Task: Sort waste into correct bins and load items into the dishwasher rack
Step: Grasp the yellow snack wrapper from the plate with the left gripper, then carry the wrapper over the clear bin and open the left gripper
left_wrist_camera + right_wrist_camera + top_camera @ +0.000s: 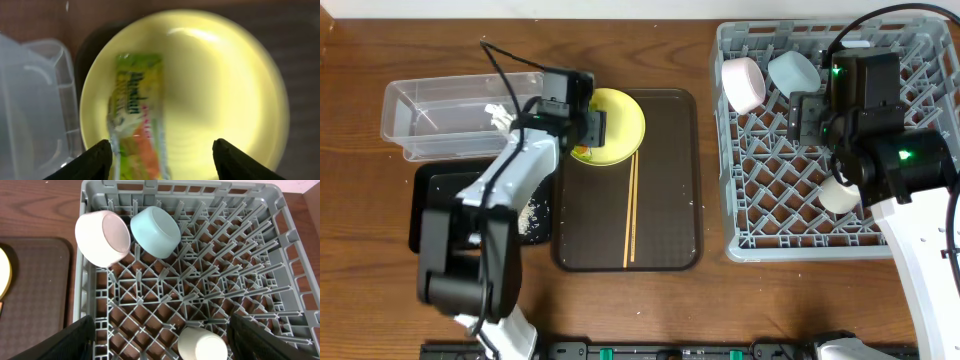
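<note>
Currently left gripper point(162, 161) spread wide, empty, over yellow plate point(220, 90). Green-and-orange snack wrapper point(136, 115) lies flat on plate's left half. Clear tub point(30, 110) wall just left of plate rim. Right gripper point(172, 342) spread, empty, above dishwasher rack point(95, 190). White bowl point(102, 237) and light blue bowl point(156, 231) tipped at far-left corner, cup point(202, 344) nearer. Chopsticks point(630, 210) on brown tray point(670, 180).
</note>
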